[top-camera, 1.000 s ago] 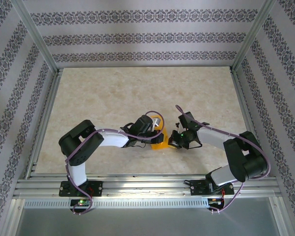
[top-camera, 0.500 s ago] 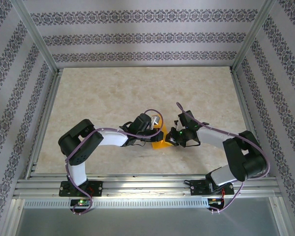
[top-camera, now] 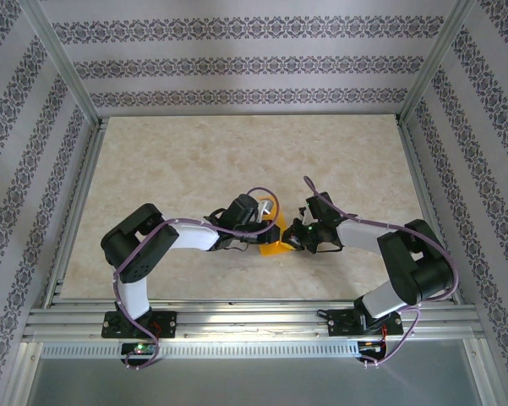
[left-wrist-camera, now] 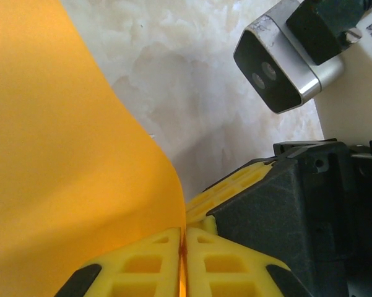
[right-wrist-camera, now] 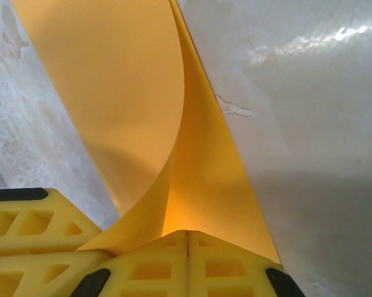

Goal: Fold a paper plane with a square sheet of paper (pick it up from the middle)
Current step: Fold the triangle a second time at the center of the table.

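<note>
Arms bend inward, left claw [left-wrist-camera: 183,240] and right claw [right-wrist-camera: 187,237] both clenched on the square sheet of paper [left-wrist-camera: 62,154].

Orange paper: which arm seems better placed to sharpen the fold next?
Probably the right. The right gripper is shut exactly where the square sheet of paper curls over onto itself, so it could pinch that bend flat. The left gripper clamps a curved flap beside it, better for holding.

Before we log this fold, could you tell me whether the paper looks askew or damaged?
No tear shows; the orange sheet bows in a curl instead of lying flat, pinched by both arms' shut jaws.
</note>
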Controlling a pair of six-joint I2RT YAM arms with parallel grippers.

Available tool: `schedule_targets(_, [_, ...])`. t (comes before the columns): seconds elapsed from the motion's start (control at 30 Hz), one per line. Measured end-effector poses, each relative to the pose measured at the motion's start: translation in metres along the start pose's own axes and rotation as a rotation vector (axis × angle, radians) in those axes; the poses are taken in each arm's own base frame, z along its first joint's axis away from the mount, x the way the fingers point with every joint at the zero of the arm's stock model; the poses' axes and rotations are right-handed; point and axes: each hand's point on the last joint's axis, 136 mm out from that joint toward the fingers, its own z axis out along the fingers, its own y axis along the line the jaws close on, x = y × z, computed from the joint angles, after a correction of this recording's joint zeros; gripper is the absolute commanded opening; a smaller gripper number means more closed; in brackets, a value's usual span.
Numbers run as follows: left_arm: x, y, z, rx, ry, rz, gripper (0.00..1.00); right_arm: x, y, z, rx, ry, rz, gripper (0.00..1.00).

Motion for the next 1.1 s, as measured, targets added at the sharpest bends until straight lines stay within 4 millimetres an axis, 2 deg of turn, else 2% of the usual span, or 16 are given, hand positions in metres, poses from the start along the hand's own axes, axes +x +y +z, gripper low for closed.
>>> schedule_targets(0.03, [0.001, 0.002, 0.000, -0.003, 0.001, -0.003, 0.26, 0.000, 0.000, 0.000, 0.000, 0.001, 0.001, 0.05])
schedule_targets(0.17, [0.002, 0.005, -0.002, 0.004, 0.012, -0.016, 0.30, 0.000, -0.002, 0.002, 0.005, 0.004, 0.005, 0.05])
schedule_targets(0.37, [0.003, 0.004, -0.003, 0.018, 0.025, -0.020, 0.29, 0.000, -0.002, 0.002, 0.005, 0.005, 0.005, 0.05])
schedule_targets(0.77, [0.005, 0.000, -0.007, 0.064, 0.061, -0.017, 0.08, 0.002, -0.006, 0.002, 0.019, 0.009, 0.006, 0.05])
schedule_targets(1.1, [-0.005, 0.009, -0.012, 0.046, 0.072, 0.024, 0.05, 0.001, -0.018, -0.004, 0.123, 0.011, -0.029, 0.02])
